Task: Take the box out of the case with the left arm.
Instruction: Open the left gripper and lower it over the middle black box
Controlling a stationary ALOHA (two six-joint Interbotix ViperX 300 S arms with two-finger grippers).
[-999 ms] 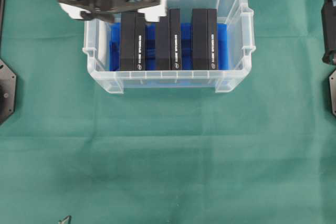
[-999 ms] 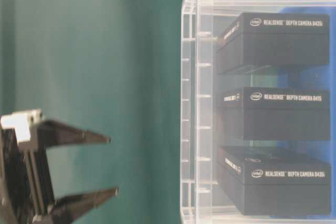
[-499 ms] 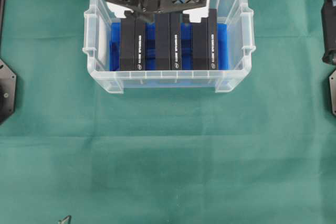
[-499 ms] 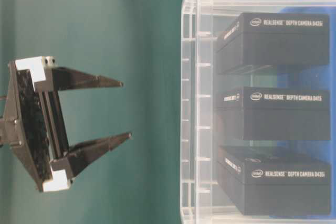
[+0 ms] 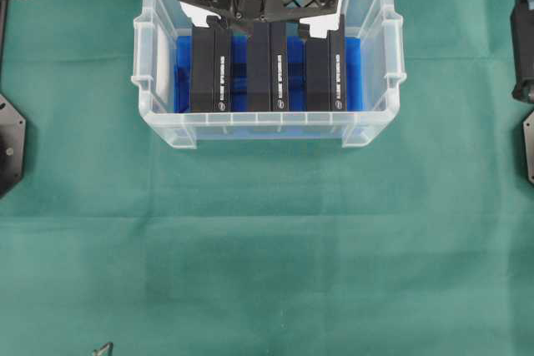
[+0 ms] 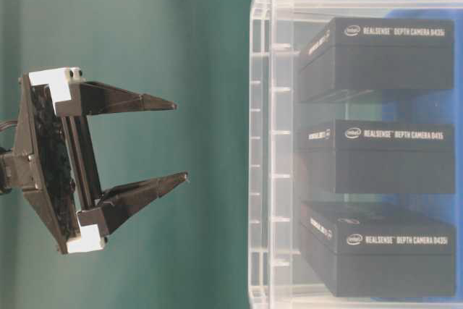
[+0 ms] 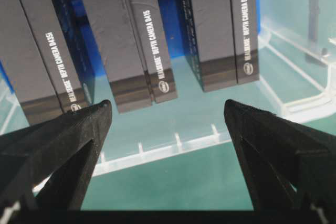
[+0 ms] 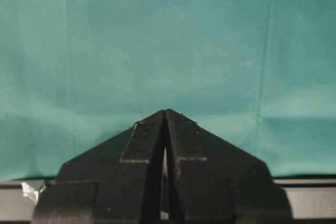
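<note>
The clear case [image 5: 267, 119] stands at the back of the green cloth with three black boxes side by side on its blue lining: left [image 5: 210, 72], middle [image 5: 269, 72], right [image 5: 325, 72]. My left gripper [image 5: 260, 18] hangs open above the case's back half, its fingers straddling the middle box [image 7: 131, 40]. In the table-level view the left gripper [image 6: 179, 140] stops short of the case's rim [image 6: 264, 142], touching nothing. Nothing lies between its wide-apart jaws [image 7: 167, 107]. My right gripper [image 8: 165, 113] is shut over bare cloth.
The right arm [image 5: 524, 39] rests at the right edge, away from the case. Black arm bases sit at the left edge [image 5: 8, 143] and right edge [image 5: 527, 143]. A small dark object [image 5: 103, 349] lies at the front edge. Green cloth [image 5: 267, 248] covers the table.
The left gripper has swung right from over the case's back-left corner to above the middle box and come closer to the rim, staying open. The boxes and right arm have not moved.
</note>
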